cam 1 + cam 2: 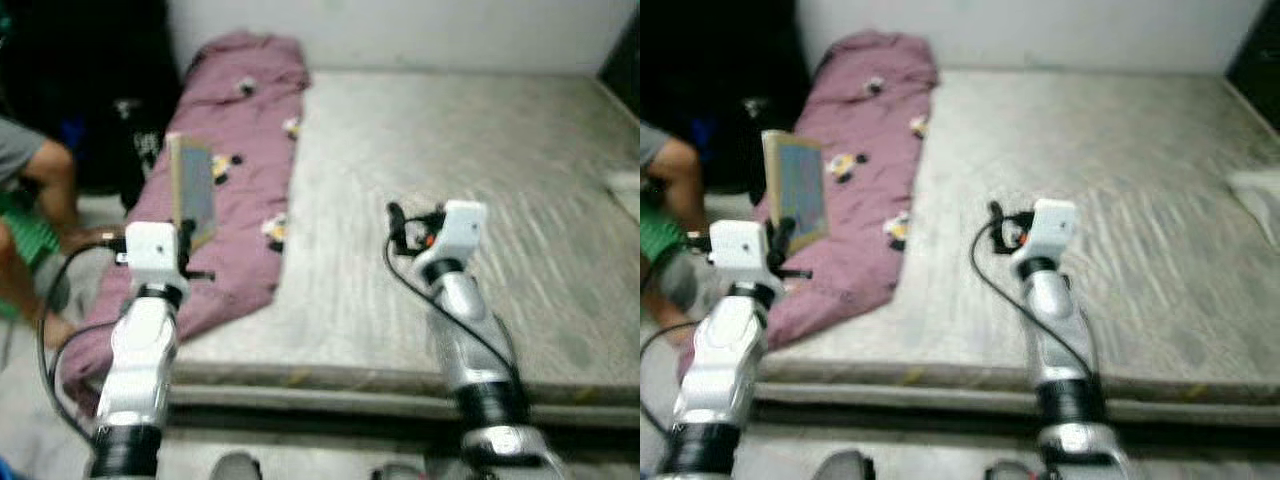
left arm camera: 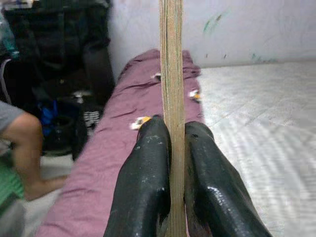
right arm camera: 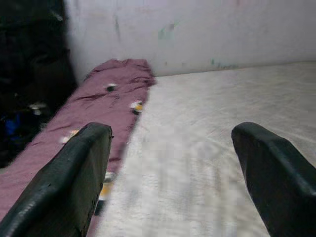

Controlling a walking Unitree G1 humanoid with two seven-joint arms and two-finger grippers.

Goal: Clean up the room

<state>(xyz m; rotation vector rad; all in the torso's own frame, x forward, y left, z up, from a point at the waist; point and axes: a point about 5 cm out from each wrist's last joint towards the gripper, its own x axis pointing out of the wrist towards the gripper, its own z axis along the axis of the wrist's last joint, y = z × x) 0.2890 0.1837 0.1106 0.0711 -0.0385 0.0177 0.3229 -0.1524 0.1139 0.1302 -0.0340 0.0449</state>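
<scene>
My left gripper (image 2: 172,143) is shut on a thin book (image 1: 192,190) with a grey-blue cover and tan edges, held upright above the pink blanket (image 1: 240,150). In the left wrist view the book's edge (image 2: 171,64) stands between the two black fingers (image 2: 145,173). The blanket, printed with small figures, lies along the left side of the grey mattress (image 1: 450,190). My right gripper (image 3: 173,163) is open, held over the middle of the mattress with nothing between its fingers (image 3: 74,173).
A person's bare leg (image 1: 55,190) and grey clothing (image 1: 25,240) are at the left by the mattress. Dark bags (image 2: 64,74) stand against the wall at the back left. A pale item (image 1: 625,185) lies at the mattress's right edge.
</scene>
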